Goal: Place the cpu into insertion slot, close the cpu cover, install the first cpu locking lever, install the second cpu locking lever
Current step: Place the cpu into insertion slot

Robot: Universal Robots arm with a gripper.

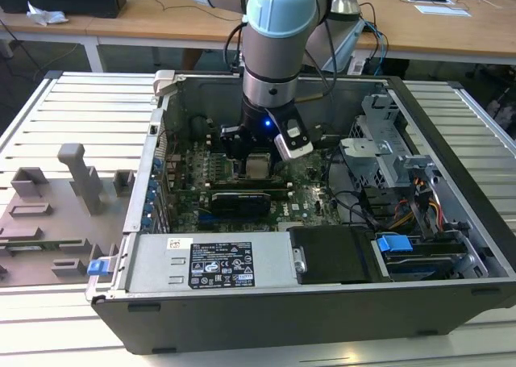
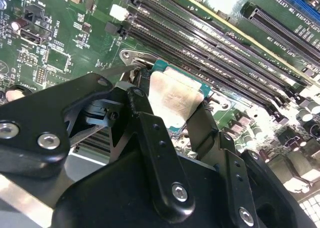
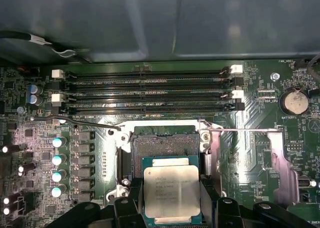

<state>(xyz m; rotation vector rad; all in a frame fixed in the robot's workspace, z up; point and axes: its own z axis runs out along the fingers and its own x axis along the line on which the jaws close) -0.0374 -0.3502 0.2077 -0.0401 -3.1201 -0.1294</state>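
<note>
Nearest, the black two-finger gripper (image 3: 171, 207) is clamped on the flat square silver-topped cpu (image 3: 172, 194), which is gripped by two opposite sides. The chip is held above the green motherboard (image 3: 250, 158), over the edge of the dark-centred, silver-rimmed insertion slot (image 3: 165, 145) that lies beside the long black memory slots (image 3: 150, 87). The metal top is faced away from the board. The slightly longer axis is judged to run across those slots. Seating, cover closing and both thin wire levers (image 3: 75, 122) are judged outstanding.
</note>
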